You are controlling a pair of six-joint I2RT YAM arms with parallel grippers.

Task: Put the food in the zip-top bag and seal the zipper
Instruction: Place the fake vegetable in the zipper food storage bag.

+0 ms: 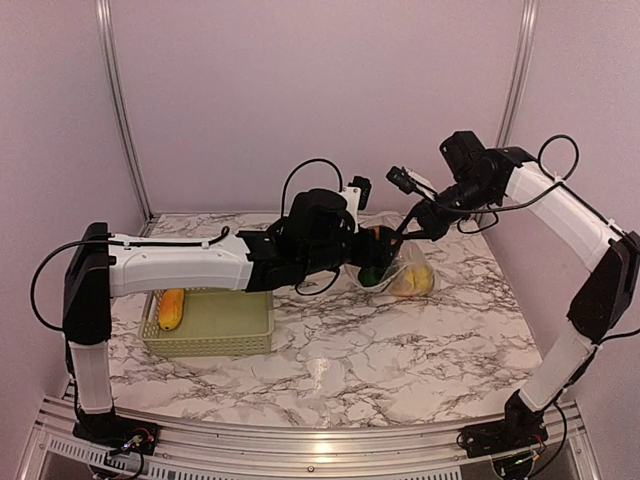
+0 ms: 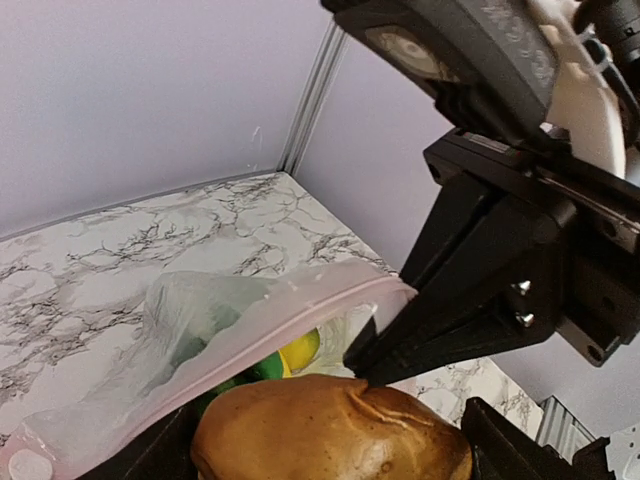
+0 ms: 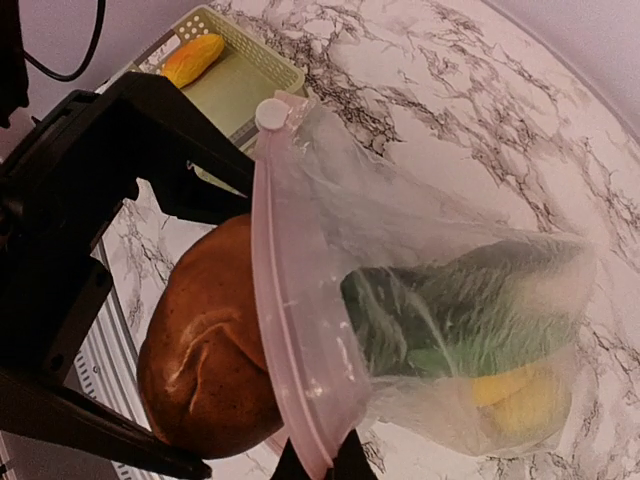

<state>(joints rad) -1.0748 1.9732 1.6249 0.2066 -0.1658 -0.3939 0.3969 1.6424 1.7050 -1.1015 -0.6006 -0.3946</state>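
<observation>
My left gripper (image 1: pixel 372 258) is spread wide around the brown potato-like lump (image 2: pixel 330 430) and holds it at the open mouth of the zip-top bag (image 1: pixel 408 275). My right gripper (image 3: pixel 320 465) is shut on the bag's rim and holds the mouth up. The pinkish zipper strip (image 3: pixel 280 300) runs along the mouth, with its white slider (image 3: pixel 270 113) at one end. Inside the bag lie a dark green cucumber or leek (image 3: pixel 460 310) and a yellow lemon-like fruit (image 3: pixel 520 395). The potato (image 3: pixel 210 350) is partly past the rim.
A pale green lattice basket (image 1: pixel 250 335) stands at the left of the marble table, with an orange-yellow piece (image 1: pixel 172 308) in it. The two grippers are close together over the table's back middle. Metal frame posts stand at the back corners.
</observation>
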